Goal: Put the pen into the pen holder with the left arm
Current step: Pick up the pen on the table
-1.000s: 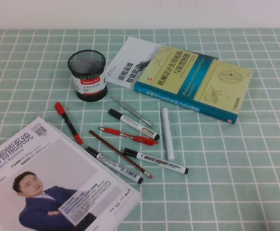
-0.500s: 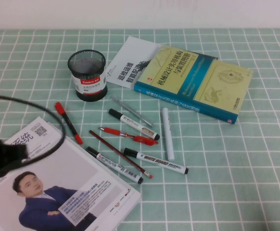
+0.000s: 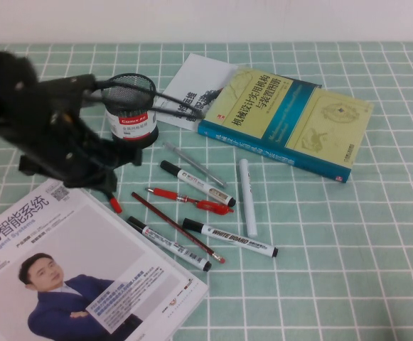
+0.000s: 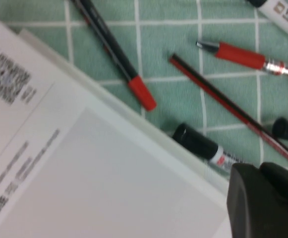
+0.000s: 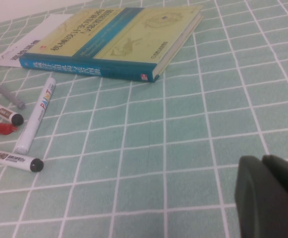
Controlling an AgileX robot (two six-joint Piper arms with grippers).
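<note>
Left gripper (image 4: 265,198) over pen (image 4: 115,53) beside magazine (image 4: 59,163), jaws clenched, empty; right gripper (image 5: 270,196) parked, jaws closed. Risk: shoving pen under magazine edge.

The left arm (image 3: 46,128) hangs over the green checked tablecloth (image 3: 348,234) near its left edge, covering most of the pen (image 3: 114,204), whose red end shows beside the magazine (image 3: 71,270). Just behind stands the mesh pen holder (image 3: 129,114), cables crossing its rim.
</note>
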